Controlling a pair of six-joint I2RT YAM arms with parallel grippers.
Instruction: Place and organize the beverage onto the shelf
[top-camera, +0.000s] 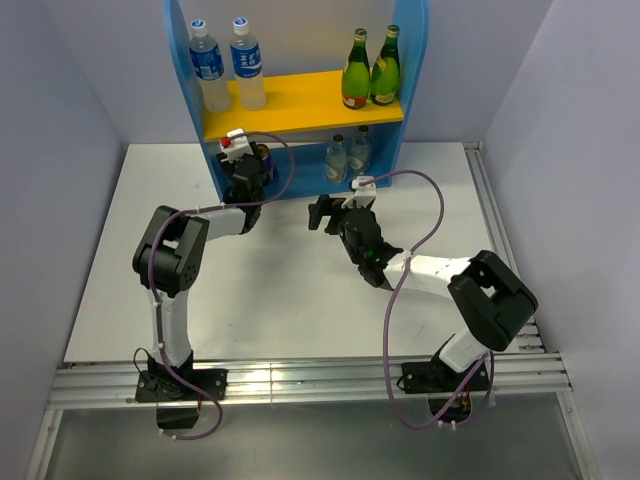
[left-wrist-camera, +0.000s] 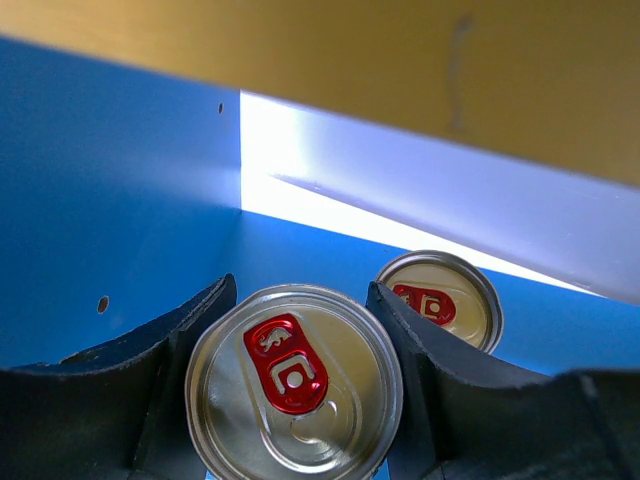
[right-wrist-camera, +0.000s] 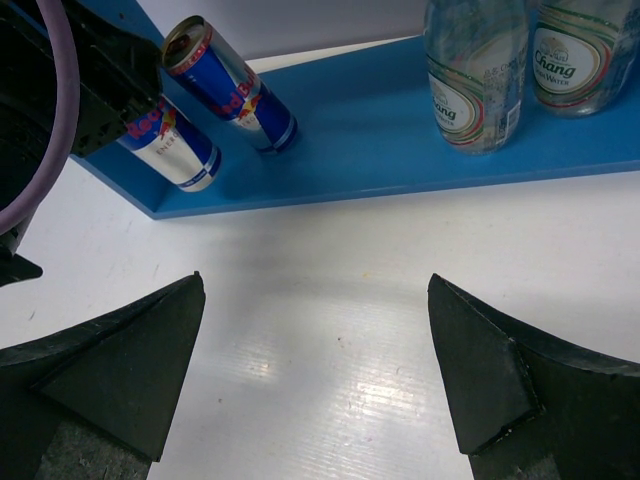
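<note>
The blue shelf (top-camera: 415, 60) holds two water bottles (top-camera: 208, 65) on the left of its yellow upper board (top-camera: 300, 100). Two small clear green-capped bottles (top-camera: 337, 158) stand on the lower board's right, also in the right wrist view (right-wrist-camera: 475, 70). My left gripper (top-camera: 250, 160) reaches into the lower level's left end, shut on a silver-blue-red can (left-wrist-camera: 295, 385), which is upright at the board's front edge (right-wrist-camera: 165, 145). The second can (left-wrist-camera: 445, 300) stands just behind it (right-wrist-camera: 235, 90). My right gripper (top-camera: 330, 212) is open and empty (right-wrist-camera: 315, 285) above the table in front of the shelf.
Two dark green yellow-labelled bottles (top-camera: 356, 70) stand on the right of the upper board. The underside of the yellow board (left-wrist-camera: 400, 60) is close above the left gripper. The blue side panel (left-wrist-camera: 100, 220) lies to its left. White table (right-wrist-camera: 330, 250) lies under the right gripper.
</note>
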